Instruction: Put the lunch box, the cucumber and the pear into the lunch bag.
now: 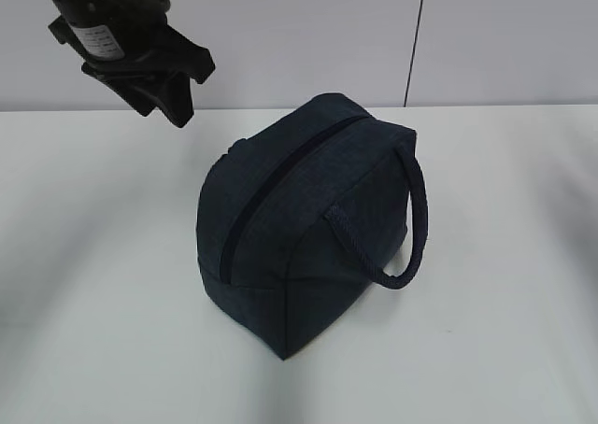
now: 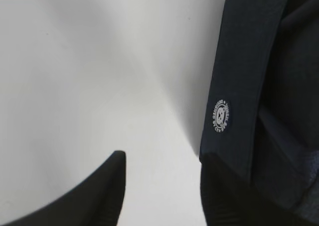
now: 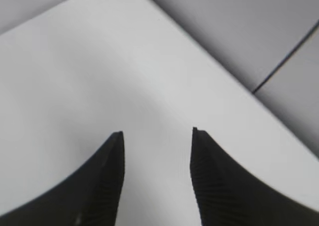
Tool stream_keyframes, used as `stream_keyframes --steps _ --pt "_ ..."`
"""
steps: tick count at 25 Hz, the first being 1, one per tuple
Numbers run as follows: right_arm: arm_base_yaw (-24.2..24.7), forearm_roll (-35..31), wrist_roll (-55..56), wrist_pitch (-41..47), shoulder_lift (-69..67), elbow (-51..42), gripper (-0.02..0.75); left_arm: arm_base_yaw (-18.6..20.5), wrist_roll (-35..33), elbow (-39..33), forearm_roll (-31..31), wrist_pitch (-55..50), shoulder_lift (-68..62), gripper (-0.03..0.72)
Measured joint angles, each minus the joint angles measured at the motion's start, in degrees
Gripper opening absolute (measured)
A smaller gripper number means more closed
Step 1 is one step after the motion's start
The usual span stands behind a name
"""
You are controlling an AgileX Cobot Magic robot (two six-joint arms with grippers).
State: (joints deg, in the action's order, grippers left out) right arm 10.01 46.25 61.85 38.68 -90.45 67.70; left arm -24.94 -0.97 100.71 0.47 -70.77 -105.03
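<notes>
1. Bag point(image 1: 308, 228): stands mid-table point(image 1: 93, 303), zipper point(image 1: 280, 186) shut, rope handle point(image 1: 411, 219) looping to its right.
2. Left end effector point(image 1: 163, 92): raised behind and left of the bag, fingers apart; one finger point(image 2: 234, 196) overlaps the bag's logo strip point(image 2: 221, 117).
3. Right end effector point(image 3: 157, 136): fingers apart over bare table.

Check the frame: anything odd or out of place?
Nothing stands out. The lunch bag sits upright on the table, zipper closed, handle drooping to one side. Left end effector hovers open beside it; right end effector is open over bare table.
</notes>
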Motion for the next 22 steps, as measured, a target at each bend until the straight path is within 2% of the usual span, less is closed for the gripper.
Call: stream_keyframes --steps 2,4,6,9,16,19,22 --pt "-1.60 -11.38 -13.20 -2.03 -0.10 0.00 0.335 0.00 0.00 0.00 -0.47 0.49 0.00 0.298" --pt "-4.05 -16.00 -26.48 -1.91 -0.10 0.00 0.314 0.00 0.00 0.00 -0.47 1.06 0.00 0.298" --pt "-6.81 -18.10 -35.85 -0.38 -0.10 0.00 0.307 0.00 0.00 0.00 -0.17 1.56 0.00 0.298" --pt "-12.13 -20.05 -43.90 1.74 -0.10 0.00 0.305 0.00 0.00 0.00 -0.47 2.62 0.00 0.298" --pt "-26.05 -21.78 -51.14 4.20 1.82 0.00 0.305 0.00 -1.17 -0.10 0.92 2.41 1.92 0.302" --pt "-28.64 -23.29 -51.17 4.50 4.65 0.00 0.305 0.00 -1.97 -0.10 1.34 0.97 3.72 0.302" --pt "-29.08 -26.72 -51.66 5.67 8.24 0.00 0.305 0.00 -1.96 -0.10 2.33 -0.30 5.37 0.302"
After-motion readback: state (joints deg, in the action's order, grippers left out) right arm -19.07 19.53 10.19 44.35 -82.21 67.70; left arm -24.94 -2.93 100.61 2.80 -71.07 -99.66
